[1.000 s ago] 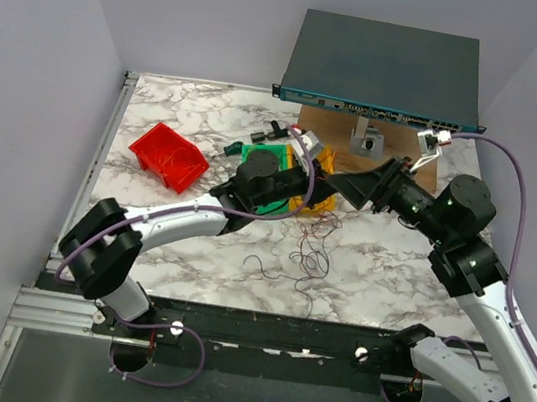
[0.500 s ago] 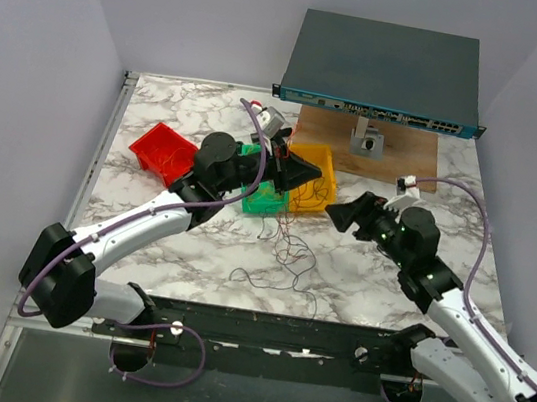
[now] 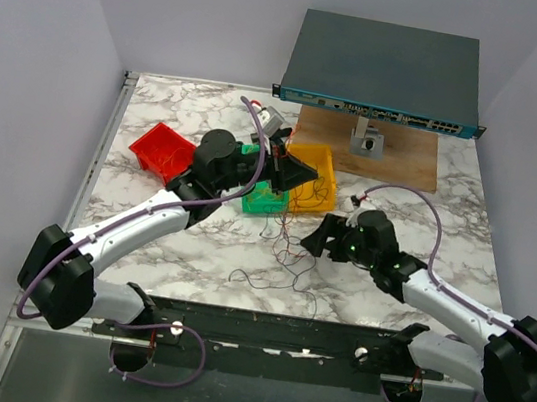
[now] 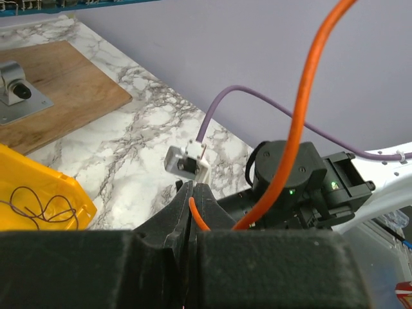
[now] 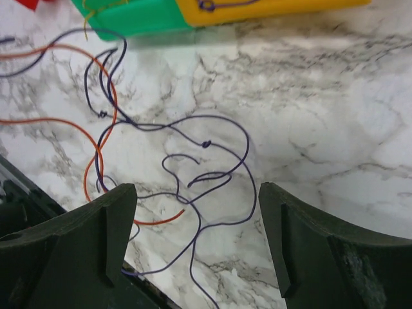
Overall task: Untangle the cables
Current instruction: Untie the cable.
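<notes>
A red bin (image 3: 167,154) sits far left. The left gripper (image 3: 305,173), above the green bin (image 3: 266,204) and yellow bin (image 3: 318,151), is clenched on an orange cable (image 4: 300,116). The other cables (image 3: 285,259) sprawl on the table (image 3: 191,109) before the bins. The right gripper (image 3: 316,241) hangs spread above them, purple loops (image 5: 206,144) between its fingers. A board (image 3: 406,161) and switch (image 3: 385,62) stand behind.

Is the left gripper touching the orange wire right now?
Touching. In the left wrist view the left gripper is shut on the orange wire, which runs out from between its fingertips.
</notes>
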Action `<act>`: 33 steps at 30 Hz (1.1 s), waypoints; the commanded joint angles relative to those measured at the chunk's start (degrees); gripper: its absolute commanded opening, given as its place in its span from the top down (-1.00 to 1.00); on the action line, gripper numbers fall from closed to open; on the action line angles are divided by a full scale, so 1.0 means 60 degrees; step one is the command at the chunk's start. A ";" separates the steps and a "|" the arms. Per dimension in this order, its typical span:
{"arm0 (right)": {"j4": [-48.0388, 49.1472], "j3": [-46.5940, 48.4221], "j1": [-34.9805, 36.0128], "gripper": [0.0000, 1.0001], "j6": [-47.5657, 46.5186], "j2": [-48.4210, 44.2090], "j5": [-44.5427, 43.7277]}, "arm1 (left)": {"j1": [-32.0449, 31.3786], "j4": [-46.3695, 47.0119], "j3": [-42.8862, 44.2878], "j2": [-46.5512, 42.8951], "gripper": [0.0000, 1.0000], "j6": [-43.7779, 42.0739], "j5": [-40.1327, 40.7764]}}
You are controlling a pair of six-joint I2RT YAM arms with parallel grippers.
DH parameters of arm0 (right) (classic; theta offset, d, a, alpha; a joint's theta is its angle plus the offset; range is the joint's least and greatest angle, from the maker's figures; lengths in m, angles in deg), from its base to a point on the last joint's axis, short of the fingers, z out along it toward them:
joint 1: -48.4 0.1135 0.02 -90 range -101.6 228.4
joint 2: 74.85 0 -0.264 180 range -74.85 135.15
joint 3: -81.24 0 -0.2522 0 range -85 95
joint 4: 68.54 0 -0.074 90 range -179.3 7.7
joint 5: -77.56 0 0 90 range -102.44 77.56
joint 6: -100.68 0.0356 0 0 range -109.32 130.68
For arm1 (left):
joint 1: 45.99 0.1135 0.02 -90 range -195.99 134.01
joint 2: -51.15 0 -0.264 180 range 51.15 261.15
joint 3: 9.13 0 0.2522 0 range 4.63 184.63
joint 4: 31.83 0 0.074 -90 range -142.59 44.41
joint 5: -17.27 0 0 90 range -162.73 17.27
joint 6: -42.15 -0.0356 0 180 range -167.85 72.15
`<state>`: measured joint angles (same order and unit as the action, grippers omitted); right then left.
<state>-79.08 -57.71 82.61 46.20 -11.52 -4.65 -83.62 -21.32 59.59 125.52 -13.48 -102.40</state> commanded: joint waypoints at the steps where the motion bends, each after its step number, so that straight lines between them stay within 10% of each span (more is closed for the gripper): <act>1: -0.0960 0.0225 0.0638 -0.69 0.0125 0.0145 -0.1203 | 0.0172 -0.0299 0.0361 -0.0428 1.00 -0.0131 -0.0097; 23: -0.3344 0.1994 0.2880 0.00 0.1304 0.3427 -0.5044 | 0.0510 -0.0690 0.0151 -0.1140 1.00 -0.0366 0.0694; 28: -0.4294 0.2280 0.2940 0.96 0.1889 0.3535 -0.6137 | 0.0746 -0.1496 -0.0275 -0.1945 1.00 -0.0395 0.2579; 33: -0.6057 0.2785 0.2831 0.99 0.2683 0.1715 -0.8234 | 0.0937 -0.2491 -0.1239 -0.3423 1.00 -0.0455 0.6118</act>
<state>-104.34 -44.69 99.86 57.09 6.99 -40.61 -79.07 -30.52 56.77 111.90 -15.32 -86.12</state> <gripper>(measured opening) 0.028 0.023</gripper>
